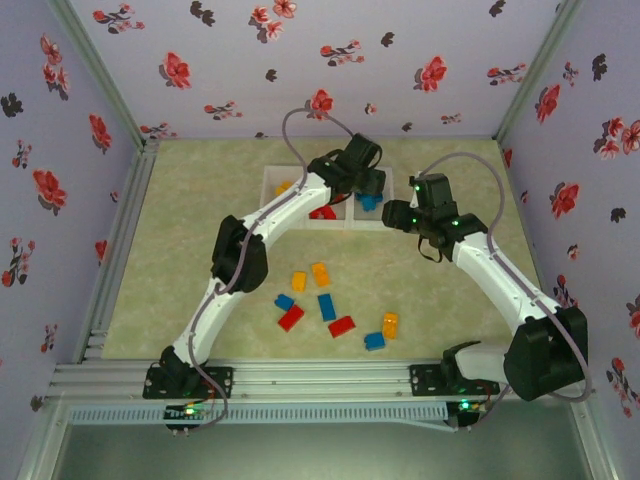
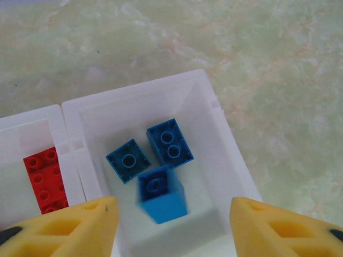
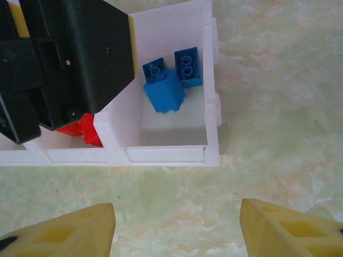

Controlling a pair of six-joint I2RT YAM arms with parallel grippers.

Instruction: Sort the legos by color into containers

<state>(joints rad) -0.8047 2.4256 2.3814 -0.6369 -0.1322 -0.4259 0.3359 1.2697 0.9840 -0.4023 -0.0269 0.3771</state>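
My left gripper point(image 2: 169, 227) hangs open over the right-hand container point(image 2: 214, 123). A blurred blue lego point(image 2: 161, 194) sits below and between its yellow fingers point(image 2: 80, 230), touching neither. Two more blue legos point(image 2: 169, 141) lie on that bin's floor. Red legos point(image 2: 47, 174) lie in the middle container point(image 1: 322, 212), and an orange-yellow one point(image 1: 283, 187) in the left container. My right gripper point(image 3: 174, 230) is open over bare table just in front of the container row point(image 3: 166, 155). From there the left gripper's black body point(image 3: 64, 59) covers the middle bin. Several loose legos point(image 1: 326, 306) lie on the table.
The loose bricks are spread between the two arm bases, from a blue one point(image 1: 291, 318) to an orange-yellow one point(image 1: 390, 324). Flowered walls close in the table at the back and sides. A metal rail point(image 1: 310, 380) runs along the near edge.
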